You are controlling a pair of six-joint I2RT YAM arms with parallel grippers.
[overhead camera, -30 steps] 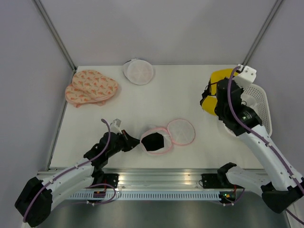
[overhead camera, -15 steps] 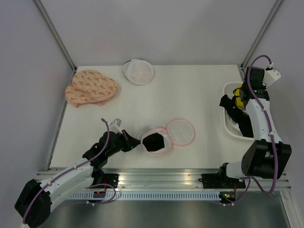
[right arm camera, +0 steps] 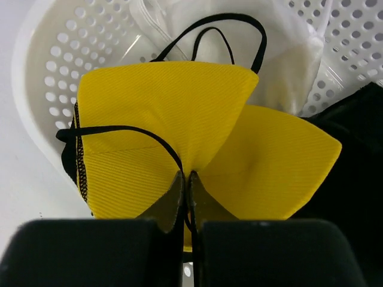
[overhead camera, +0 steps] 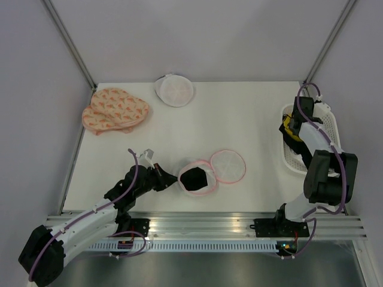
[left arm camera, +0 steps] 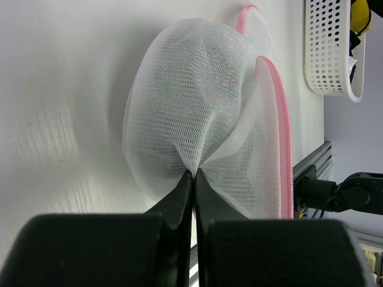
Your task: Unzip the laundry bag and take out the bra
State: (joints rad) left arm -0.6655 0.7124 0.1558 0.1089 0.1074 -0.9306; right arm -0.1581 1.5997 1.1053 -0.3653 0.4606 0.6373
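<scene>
The laundry bag (overhead camera: 198, 179), white mesh with a pink zipper rim, lies open near the table's front, its round flap (overhead camera: 228, 165) folded out to the right. My left gripper (overhead camera: 171, 179) is shut on the bag's mesh; in the left wrist view the fabric (left arm camera: 191, 107) bunches into my closed left gripper (left arm camera: 194, 173). The yellow bra (right arm camera: 179, 107) with black straps hangs over the white basket (right arm camera: 54, 66), pinched in my shut right gripper (right arm camera: 185, 176). From above, the bra (overhead camera: 289, 124) shows at the basket's left rim, by my right gripper (overhead camera: 292, 130).
The perforated white basket (overhead camera: 333, 128) stands at the table's right edge and holds a black garment (right arm camera: 359, 155) and white mesh cloth (right arm camera: 287, 54). A peach patterned cloth (overhead camera: 114, 109) lies back left. Another round white mesh bag (overhead camera: 174, 89) sits at the back.
My right arm has swung right and folded back, carrying the yellow bra from above the table's right side to over the basket. The left arm and the laundry bag have not moved.
</scene>
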